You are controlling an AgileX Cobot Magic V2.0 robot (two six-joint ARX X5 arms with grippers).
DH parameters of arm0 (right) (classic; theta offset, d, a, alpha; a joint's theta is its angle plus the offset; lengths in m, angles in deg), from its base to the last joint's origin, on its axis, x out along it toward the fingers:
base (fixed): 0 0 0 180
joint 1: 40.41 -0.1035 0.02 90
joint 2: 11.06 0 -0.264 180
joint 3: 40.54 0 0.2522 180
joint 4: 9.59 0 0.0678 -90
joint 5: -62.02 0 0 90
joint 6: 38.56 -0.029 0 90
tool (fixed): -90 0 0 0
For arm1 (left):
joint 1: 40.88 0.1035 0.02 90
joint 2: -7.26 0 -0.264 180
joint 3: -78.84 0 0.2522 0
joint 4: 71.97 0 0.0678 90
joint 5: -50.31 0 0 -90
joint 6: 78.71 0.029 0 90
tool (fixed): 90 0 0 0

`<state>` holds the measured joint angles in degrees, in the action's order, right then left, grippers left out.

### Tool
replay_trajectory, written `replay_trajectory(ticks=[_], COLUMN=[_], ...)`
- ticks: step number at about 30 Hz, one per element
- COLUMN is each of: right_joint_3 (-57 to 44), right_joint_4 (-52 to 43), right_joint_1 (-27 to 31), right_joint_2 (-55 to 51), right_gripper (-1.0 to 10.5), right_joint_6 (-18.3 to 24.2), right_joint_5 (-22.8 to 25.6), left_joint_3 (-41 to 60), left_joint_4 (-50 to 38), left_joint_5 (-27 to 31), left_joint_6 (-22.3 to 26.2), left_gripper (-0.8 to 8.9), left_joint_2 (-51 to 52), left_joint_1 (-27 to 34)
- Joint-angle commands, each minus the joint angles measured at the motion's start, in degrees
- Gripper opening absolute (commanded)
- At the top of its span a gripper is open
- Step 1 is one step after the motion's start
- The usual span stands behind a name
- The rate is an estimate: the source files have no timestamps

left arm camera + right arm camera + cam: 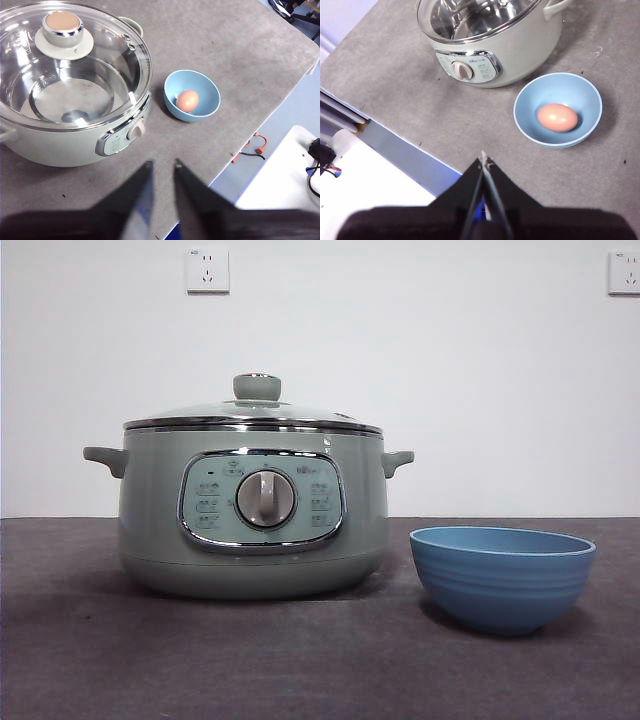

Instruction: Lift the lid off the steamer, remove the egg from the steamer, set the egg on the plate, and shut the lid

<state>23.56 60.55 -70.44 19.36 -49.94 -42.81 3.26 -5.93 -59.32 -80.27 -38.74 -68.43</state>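
Left pincer (pixel 162 167) hanging narrowly parted, right pincer (pixel 484 160) pressed together; egg (pixel 557 117) lying in plate (pixel 585 131), lid (pixel 255 412) sitting on steamer (pixel 150 530); panel writing unreadable.

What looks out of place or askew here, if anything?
Nothing stands out. The lid sits level on the steamer, and the egg lies whole in the plate, beside the steamer.

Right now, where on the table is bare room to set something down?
Bare grey table lies in front of the steamer and plate, up to the near edge. The gap between steamer and plate is tight. The plate holds the egg; the lid covers the steamer.
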Motion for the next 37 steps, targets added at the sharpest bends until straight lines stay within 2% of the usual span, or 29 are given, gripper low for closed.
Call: replay_trajectory(ticks=[1,19,22,25,27,29,34,37], right_joint_3=[0.1,0.1,0.1,0.1,0.1,0.1,0.1,0.1], right_joint_4=[-0.2,-0.2,-0.2,-0.2,-0.2,-0.2,-0.2,-0.2], right_joint_1=[-0.1,-0.1,-0.1,-0.1,-0.1,-0.1,-0.1,-0.1], right_joint_2=[0.0,0.0,0.0,0.0,0.0,0.0,0.0,0.0], right_gripper=[0.0,0.0,0.0,0.0,0.0,0.0,0.0,0.0], right_joint_6=[-0.2,-0.2,-0.2,-0.2,-0.2,-0.2,-0.2,-0.2], right_joint_5=[0.2,0.2,0.2,0.2,0.2,0.2,0.2,0.2], left_joint_3=[0.6,0.6,0.6,0.6,0.6,0.7,2.1,6.0], left_joint_4=[-0.3,-1.6,-1.9,-6.6,-10.9,-14.8,-22.8,-28.0], left_joint_5=[0.0,0.3,3.6,13.0,19.0,21.0,16.1,16.4], left_joint_6=[-0.2,0.4,1.6,2.1,3.3,4.3,7.0,9.3], left_gripper=[-0.03,-0.03,-0.03,-0.03,-0.03,-0.03,-0.03,-0.03], left_joint_2=[0.1,0.1,0.1,0.1,0.6,1.6,7.1,11.6], left_joint_1=[-0.1,-0.1,-0.1,0.4,2.3,5.8,17.3,22.6])
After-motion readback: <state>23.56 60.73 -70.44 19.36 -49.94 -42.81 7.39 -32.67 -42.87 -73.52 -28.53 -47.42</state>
